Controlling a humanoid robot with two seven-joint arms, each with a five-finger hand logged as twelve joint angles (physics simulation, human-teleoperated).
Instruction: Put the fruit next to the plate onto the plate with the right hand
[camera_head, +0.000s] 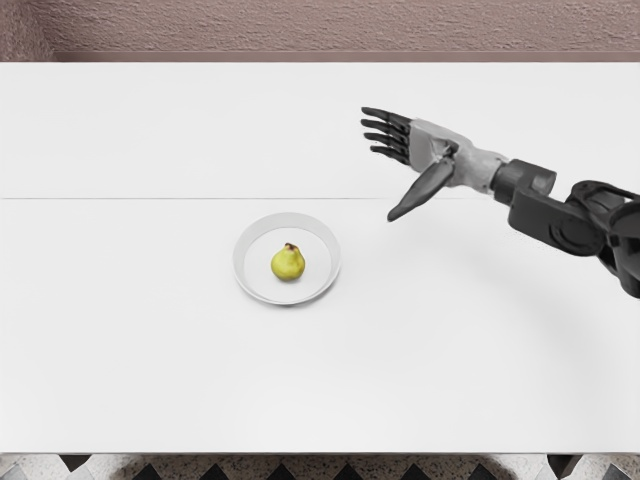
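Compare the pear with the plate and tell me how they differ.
Colour: the pear is yellow-green with a dark stem; the plate is plain white. Size: the pear is much smaller, covering only the plate's middle. Shape: the pear bulges; the plate is a shallow round dish. Shared: both are at the middle of the table, and the open right hand touches neither.

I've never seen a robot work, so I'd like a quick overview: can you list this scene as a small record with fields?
fruit: yellow-green pear, lying on the plate
plate: white, round, on the table
right robot hand: open, empty, up and right of the plate in the picture
left arm: not in view
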